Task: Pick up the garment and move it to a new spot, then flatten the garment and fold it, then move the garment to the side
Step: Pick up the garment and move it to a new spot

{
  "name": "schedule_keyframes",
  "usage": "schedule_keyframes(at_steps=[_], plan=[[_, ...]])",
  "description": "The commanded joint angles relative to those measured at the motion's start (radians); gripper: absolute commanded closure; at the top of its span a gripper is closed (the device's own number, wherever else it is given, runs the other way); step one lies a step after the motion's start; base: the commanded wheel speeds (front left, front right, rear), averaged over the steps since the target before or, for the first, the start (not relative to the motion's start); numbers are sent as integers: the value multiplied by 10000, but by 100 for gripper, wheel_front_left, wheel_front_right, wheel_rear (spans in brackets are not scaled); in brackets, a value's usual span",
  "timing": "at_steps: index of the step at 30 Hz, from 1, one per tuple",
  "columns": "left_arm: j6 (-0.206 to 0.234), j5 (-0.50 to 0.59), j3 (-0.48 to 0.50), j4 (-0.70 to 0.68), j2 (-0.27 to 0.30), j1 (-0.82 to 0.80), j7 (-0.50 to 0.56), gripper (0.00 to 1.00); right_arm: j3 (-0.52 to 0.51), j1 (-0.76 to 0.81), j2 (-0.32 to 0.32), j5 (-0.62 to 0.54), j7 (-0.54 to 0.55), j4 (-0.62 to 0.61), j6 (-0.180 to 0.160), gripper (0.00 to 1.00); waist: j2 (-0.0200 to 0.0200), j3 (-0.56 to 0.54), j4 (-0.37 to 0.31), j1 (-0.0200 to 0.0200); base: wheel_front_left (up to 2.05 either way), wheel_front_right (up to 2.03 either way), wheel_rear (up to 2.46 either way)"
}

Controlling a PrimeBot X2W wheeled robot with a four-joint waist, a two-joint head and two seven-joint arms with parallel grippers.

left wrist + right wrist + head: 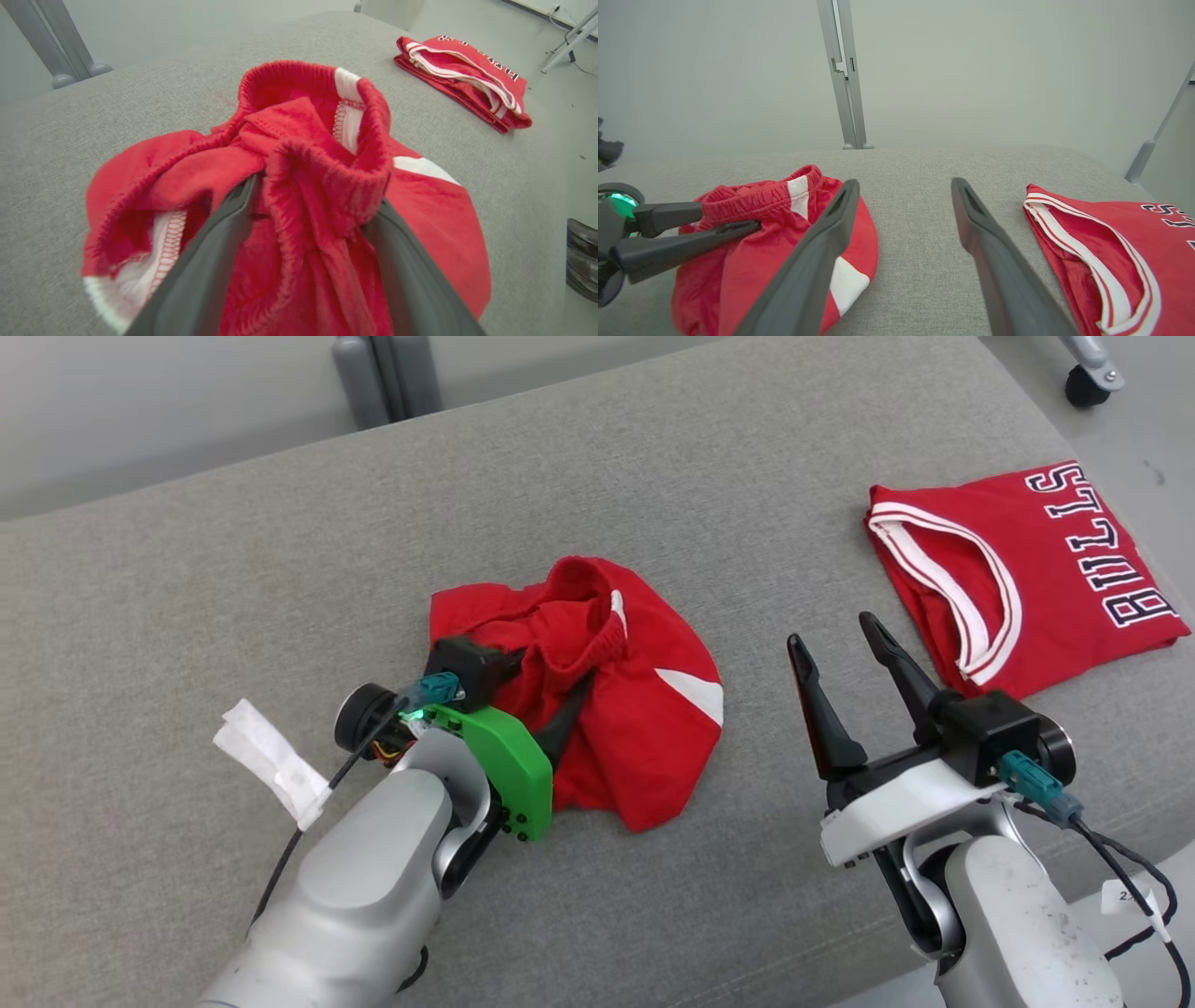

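The red shorts [607, 728] lie crumpled on the grey padded surface [280, 569], well left of the folded Bulls jersey [1027, 569]. The left gripper [317, 196] has its jaws spread either side of a bunch of waistband [285, 74], pinching nothing, while the right gripper [831, 630] hovers wide open and empty just left of the jersey. The shorts look light, soft and floppy, so the thick elastic waistband is probably the surest place to grip.

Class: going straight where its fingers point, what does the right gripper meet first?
Probably the pale panel beyond the table: the right gripper points almost level over the gap between shorts and jersey. Its height is hard to judge.
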Motion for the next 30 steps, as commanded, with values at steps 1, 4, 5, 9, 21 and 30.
schedule_keyframes(at_steps=[1,4,5,9,21,30], plan=[[11,-206,109,61,6,93,-389,0,-34,-9,-17,-50,0,1,-20,0,-1,-144,410,0,0,0,0],[11,-438,330,-5,-10,211,-995,0,-69,105,-44,-63,39,2,-20,0,-1,-324,780,0,0,0,0],[11,-542,453,-119,34,290,-1177,0,-84,156,-58,-80,59,-1,-20,0,-1,-411,921,0,0,0,0],[231,-474,964,-700,368,671,-1460,0,-212,332,-124,-102,106,-45,-20,0,-1,-728,1470,0,0,0,0],[1092,190,3608,-3835,1235,3402,-1502,0,-559,841,-180,-149,314,-240,-20,0,-1,-1460,2549,0,0,0,0],[1363,1136,5607,-5382,1058,5397,-1504,0,-1155,1254,-135,-130,221,-120,-20,0,-1,-1903,2844,0,0,0,0]])
